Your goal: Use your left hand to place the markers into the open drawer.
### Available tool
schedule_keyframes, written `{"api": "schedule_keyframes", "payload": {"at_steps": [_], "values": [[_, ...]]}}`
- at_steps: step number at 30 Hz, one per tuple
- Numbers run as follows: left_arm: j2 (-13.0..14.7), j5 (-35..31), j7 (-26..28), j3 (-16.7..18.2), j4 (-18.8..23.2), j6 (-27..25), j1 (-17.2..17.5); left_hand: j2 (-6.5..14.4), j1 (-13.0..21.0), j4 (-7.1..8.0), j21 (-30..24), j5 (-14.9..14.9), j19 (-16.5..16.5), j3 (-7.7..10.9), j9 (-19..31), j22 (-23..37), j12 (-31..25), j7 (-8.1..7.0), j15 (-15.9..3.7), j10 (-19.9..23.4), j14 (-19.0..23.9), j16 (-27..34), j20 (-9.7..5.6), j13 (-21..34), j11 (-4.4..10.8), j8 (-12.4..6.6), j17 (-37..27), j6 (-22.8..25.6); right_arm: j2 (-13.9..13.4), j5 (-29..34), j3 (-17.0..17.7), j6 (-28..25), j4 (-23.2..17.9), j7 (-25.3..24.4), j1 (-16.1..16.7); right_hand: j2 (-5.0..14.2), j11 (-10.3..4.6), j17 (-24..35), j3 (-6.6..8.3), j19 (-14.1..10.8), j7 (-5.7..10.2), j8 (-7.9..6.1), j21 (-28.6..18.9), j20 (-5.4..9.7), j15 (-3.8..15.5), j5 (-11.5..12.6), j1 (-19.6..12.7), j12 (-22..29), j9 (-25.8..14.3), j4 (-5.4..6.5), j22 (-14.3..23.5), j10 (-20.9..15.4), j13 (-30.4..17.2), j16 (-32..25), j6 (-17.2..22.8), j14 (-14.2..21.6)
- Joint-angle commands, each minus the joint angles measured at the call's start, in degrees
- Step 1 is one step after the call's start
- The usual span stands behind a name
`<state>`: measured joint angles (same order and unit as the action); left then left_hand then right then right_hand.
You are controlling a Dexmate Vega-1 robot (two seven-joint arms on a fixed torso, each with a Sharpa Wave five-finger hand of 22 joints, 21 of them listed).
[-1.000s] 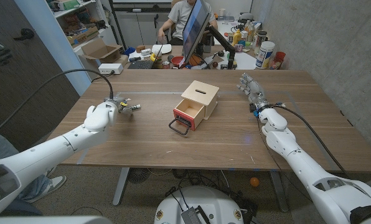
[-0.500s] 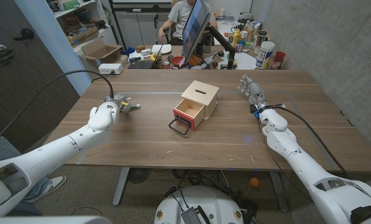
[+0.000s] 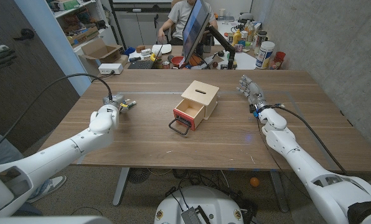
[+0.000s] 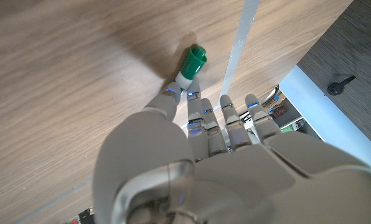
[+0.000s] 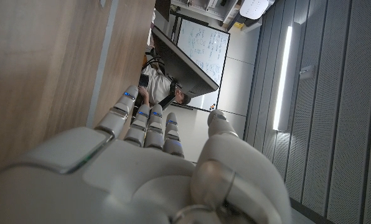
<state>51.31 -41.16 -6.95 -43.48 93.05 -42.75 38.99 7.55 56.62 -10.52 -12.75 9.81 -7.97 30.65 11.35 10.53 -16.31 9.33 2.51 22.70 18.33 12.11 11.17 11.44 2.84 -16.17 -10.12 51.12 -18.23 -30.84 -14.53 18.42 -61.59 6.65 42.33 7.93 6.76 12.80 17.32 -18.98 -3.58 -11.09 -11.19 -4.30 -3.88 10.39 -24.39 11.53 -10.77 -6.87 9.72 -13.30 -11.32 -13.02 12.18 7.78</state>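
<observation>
My left hand [image 3: 109, 114] rests on the table's left part, a good way left of the box. It pinches a grey marker with a green cap [image 3: 129, 104] at its fingertips. In the left wrist view the marker [image 4: 191, 63] sticks out past the fingertips [image 4: 171, 96], and its shadow falls on the wood beside it. The small wooden box [image 3: 201, 95] stands at the table's middle. Its drawer [image 3: 188, 115] is pulled out toward me, red in front, with a black handle [image 3: 180, 127]. My right hand [image 3: 250, 87] stands at the table's right with fingers straight and apart, holding nothing.
A black cable [image 3: 61, 84] arcs over my left arm. Behind the table's far edge are a dark monitor [image 3: 195, 28], a seated person [image 3: 176, 15], a cardboard box [image 3: 102, 51] and bottles and jars [image 3: 264, 54].
My left hand has drawn slightly left and away from the box, carrying the marker with it. The box and my right hand have stayed put.
</observation>
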Motion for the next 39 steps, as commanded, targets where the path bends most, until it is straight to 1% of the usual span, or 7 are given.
{"api": "schedule_keyframes", "payload": {"at_steps": [1,7,14,22,30,32,39], "values": [[-0.7,1.1,2.2,-1.1,-0.6,0.1,-0.8,1.4,2.0,0.35,-0.2,0.4,-0.2,0.00,1.4,0.2,0.1,-2.31,-0.20,0.3,0.6,0.0,-0.03,0.2,0.01,-1.46,-0.1,7.1,0.5,0.0,0.2,0.3,2.7,1.4,-1.5,-0.10,-0.06,0.0,0.07,0.1,0.15,-0.13,-0.1,-0.25,-0.06,0.3,0.3,0.2,-0.1,-0.36,0.3,-0.2,-0.2,0.3,0.3,0.2],[-1.3,1.0,2.7,-1.5,-0.6,-0.7,-1.2,1.4,2.2,0.46,-0.1,0.3,-0.2,-0.20,1.6,0.2,0.2,-2.51,-0.29,0.3,0.6,-0.1,-0.11,0.2,0.17,-1.43,-0.1,7.2,0.6,0.1,0.4,0.4,3.7,2.0,-2.0,-0.10,-0.08,0.0,0.06,0.1,0.19,-0.14,-0.1,-0.28,-0.09,0.3,0.3,0.2,-0.1,-0.36,0.3,-0.1,-0.2,0.3,0.4,0.2],[-1.0,1.0,3.1,-1.6,0.1,-0.6,-1.4,1.4,2.4,0.64,-0.1,0.3,-0.2,-0.49,1.9,0.2,0.5,-2.62,-0.25,0.2,0.6,-0.2,-0.09,0.2,0.13,-1.34,-0.1,7.1,0.7,0.1,0.5,0.6,4.1,2.5,-2.5,-0.09,-0.06,0.0,0.05,0.0,0.16,-0.14,-0.1,-0.25,-0.10,0.3,0.3,0.2,-0.1,-0.36,0.3,-0.1,-0.2,0.3,0.4,0.2],[-0.6,1.0,3.7,-1.2,1.9,-1.4,-1.0,1.5,2.5,0.84,0.0,0.2,-0.2,-0.81,2.3,0.2,0.7,-2.84,-0.16,0.2,0.5,-0.3,-0.03,0.3,0.04,-1.20,-0.1,6.9,1.0,0.1,0.6,0.9,4.6,3.1,-2.9,-0.05,-0.05,0.0,0.05,0.1,0.23,-0.14,-0.1,-0.26,-0.01,0.3,0.3,0.2,-0.1,-0.36,0.3,-0.1,-0.2,0.3,0.4,0.2],[-0.2,1.0,4.0,-0.7,3.3,-1.7,-0.4,1.6,2.6,0.98,0.0,0.3,-0.2,-1.08,2.5,0.2,0.8,-2.82,-0.07,0.2,0.6,-0.3,0.00,0.3,-0.13,-1.07,-0.1,6.8,1.0,0.1,0.6,0.9,4.0,3.2,-2.6,-0.01,-0.11,0.0,0.05,0.1,0.18,-0.09,0.0,-0.27,-0.03,0.3,0.3,0.2,-0.1,-0.35,0.3,-0.1,-0.2,0.3,0.2,0.3],[-0.3,1.1,4.2,-0.4,3.6,-2.2,-0.2,1.6,2.6,1.03,0.0,0.3,-0.2,-1.17,2.6,0.2,0.8,-3.05,-0.09,0.3,0.6,-0.3,-0.02,0.3,-0.24,-1.04,-0.1,6.7,0.9,0.1,0.6,0.9,3.7,3.2,-2.4,-0.01,-0.06,0.0,0.06,0.1,0.17,-0.09,0.0,-0.26,-0.03,0.3,0.3,0.2,-0.1,-0.37,0.3,-0.1,-0.2,0.3,0.2,0.2],[0.2,2.0,5.0,0.6,5.9,-1.6,0.7,1.6,2.7,1.10,0.0,0.3,-0.2,-1.40,2.9,0.2,1.0,-3.21,-0.02,0.2,0.6,-0.4,0.04,0.4,-0.41,-0.90,-0.1,6.5,0.8,0.1,0.7,0.9,2.7,2.7,-1.9,-0.01,-0.05,0.0,0.05,0.1,0.22,-0.11,0.0,-0.31,-0.10,0.3,0.3,0.2,-0.1,-0.39,0.3,-0.1,-0.3,0.3,0.3,0.2]]}}
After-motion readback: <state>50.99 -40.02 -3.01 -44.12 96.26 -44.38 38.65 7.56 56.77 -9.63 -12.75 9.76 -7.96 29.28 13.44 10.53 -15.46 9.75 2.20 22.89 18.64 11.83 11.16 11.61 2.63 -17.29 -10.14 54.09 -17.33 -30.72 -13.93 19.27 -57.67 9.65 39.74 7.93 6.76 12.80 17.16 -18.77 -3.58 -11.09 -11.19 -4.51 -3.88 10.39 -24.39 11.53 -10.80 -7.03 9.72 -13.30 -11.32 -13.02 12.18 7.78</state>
